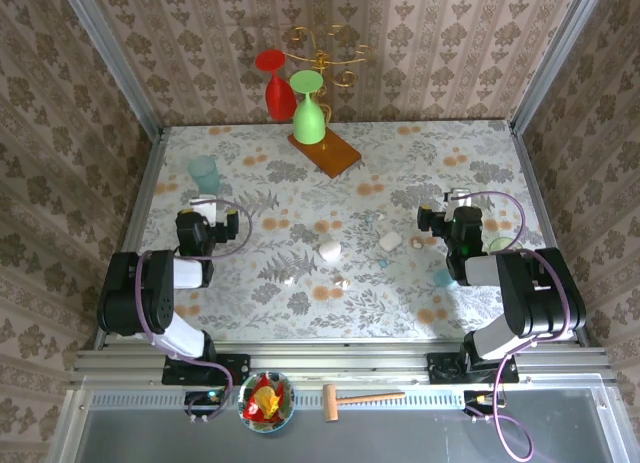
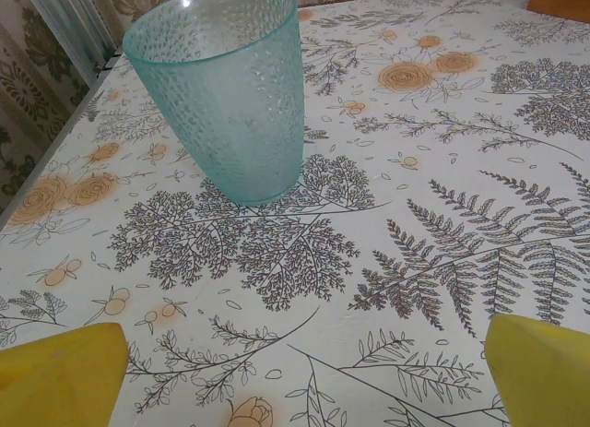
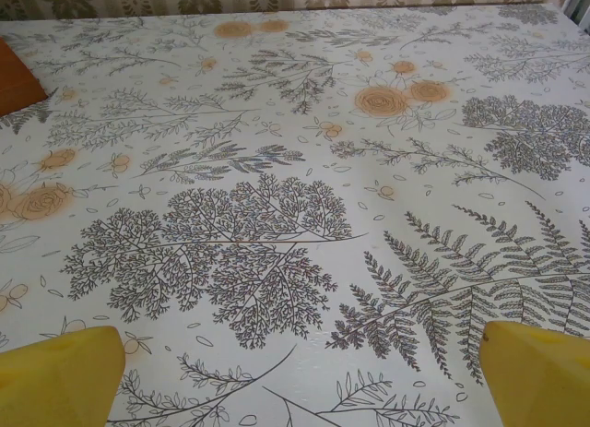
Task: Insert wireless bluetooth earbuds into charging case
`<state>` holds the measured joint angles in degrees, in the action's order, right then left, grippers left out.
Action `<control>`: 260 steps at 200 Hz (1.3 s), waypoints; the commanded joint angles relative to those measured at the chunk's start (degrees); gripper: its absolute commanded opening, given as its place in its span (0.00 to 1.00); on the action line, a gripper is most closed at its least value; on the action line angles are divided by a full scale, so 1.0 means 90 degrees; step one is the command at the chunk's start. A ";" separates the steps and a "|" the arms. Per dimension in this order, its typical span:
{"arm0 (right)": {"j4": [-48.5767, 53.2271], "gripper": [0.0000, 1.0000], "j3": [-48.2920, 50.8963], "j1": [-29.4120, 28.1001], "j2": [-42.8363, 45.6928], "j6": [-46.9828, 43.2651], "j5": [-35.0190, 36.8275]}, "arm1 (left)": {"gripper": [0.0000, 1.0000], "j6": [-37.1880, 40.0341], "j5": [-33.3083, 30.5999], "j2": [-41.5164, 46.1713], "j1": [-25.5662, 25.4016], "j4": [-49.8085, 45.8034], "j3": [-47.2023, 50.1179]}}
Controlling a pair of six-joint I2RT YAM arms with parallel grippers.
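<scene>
Two rounded white charging cases (image 1: 329, 250) (image 1: 390, 241) lie on the flowered tablecloth at mid-table in the top view. Near them lie tiny pale bits, the wireless bluetooth earbuds (image 1: 288, 279) (image 1: 342, 280). My left gripper (image 1: 205, 205) sits at the left, well apart from the cases, pointing away from me. In the left wrist view its yellow fingertips (image 2: 60, 376) stand wide at the bottom corners, the left gripper (image 2: 304, 376) open over bare cloth. My right gripper (image 1: 457, 199) sits at the right. Its fingertips (image 3: 544, 372) are spread too, the right gripper (image 3: 304, 381) open and holding nothing.
A teal dimpled cup (image 2: 219, 86) stands upright just ahead of the left gripper, also in the top view (image 1: 204, 173). At the back, a red glass (image 1: 277, 83) and a green glass (image 1: 308, 108) hang on a gold rack above a brown base (image 1: 328, 153). A small teal object (image 1: 443, 278) lies beside the right arm.
</scene>
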<state>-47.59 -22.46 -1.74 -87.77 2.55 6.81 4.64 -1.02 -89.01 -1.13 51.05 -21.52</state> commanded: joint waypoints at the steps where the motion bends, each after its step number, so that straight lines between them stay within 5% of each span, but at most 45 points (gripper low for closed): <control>1: -0.0161 1.00 -0.0093 0.0039 0.0014 -0.0007 -0.0043 | 1.00 -0.0070 0.0066 -0.0004 0.0007 0.0103 -0.0134; 144: -0.0089 1.00 -0.0109 0.0034 0.0082 -0.0001 -0.0005 | 1.00 -0.0024 0.0141 0.0234 -0.0002 -0.0145 -0.0162; 196: 0.1644 1.00 -0.0480 -0.0016 0.1202 0.0101 -0.0018 | 1.00 0.0359 -0.0378 0.1803 -0.0477 -0.1571 -0.0337; 260: 0.3835 1.00 -0.0845 -0.0779 0.2942 0.0557 0.0002 | 1.00 0.0744 -0.0563 0.3089 -0.1829 -0.3652 -0.1125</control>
<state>-23.83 -27.73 -5.80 -65.41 3.53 6.83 8.71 -5.54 -63.46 -13.30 28.38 -28.16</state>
